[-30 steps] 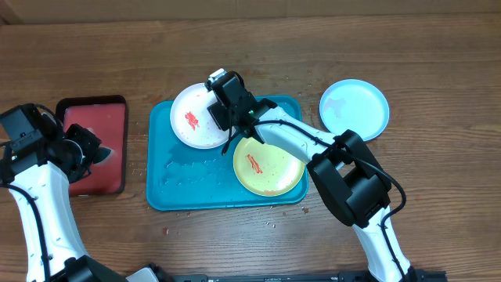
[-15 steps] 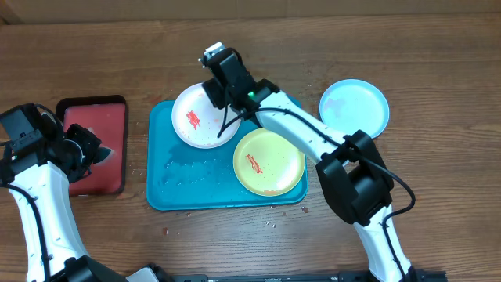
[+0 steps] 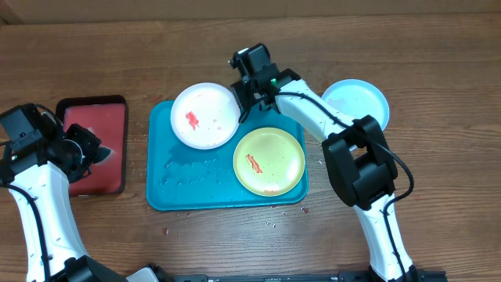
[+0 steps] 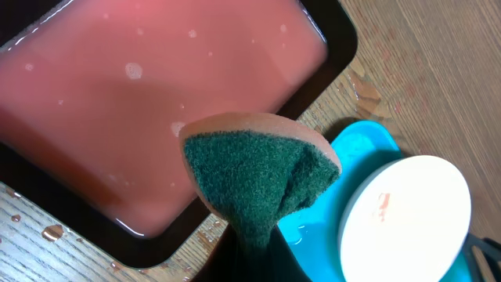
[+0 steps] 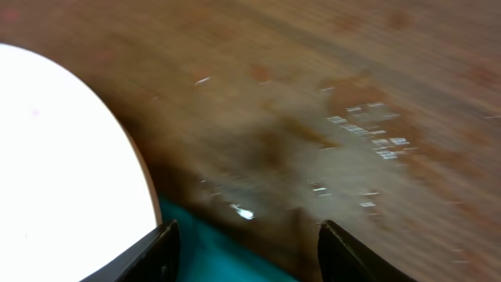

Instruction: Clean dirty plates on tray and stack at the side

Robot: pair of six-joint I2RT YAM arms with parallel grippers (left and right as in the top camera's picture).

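The teal tray [image 3: 180, 188] holds a white plate [image 3: 205, 116] with a red smear and a yellow-green plate [image 3: 269, 160] with a red smear. A light blue plate [image 3: 356, 107] lies on the table to the tray's right. My right gripper [image 3: 249, 88] is open and empty above the tray's far edge, just right of the white plate [image 5: 63, 157]; the tray's rim [image 5: 227, 254] shows between its fingers [image 5: 246, 247]. My left gripper [image 3: 92, 150] is shut on a green and tan sponge [image 4: 254, 176] over the red tray [image 3: 94, 145].
The black-rimmed red tray [image 4: 141, 94] holds pinkish liquid and stands left of the teal tray. Water drops lie on the wood [image 4: 51, 231] near it. Small crumbs lie on the table in front of the teal tray [image 3: 270, 223].
My right gripper has moved right and back, off the white plate to the tray's far edge. The left arm has not moved.
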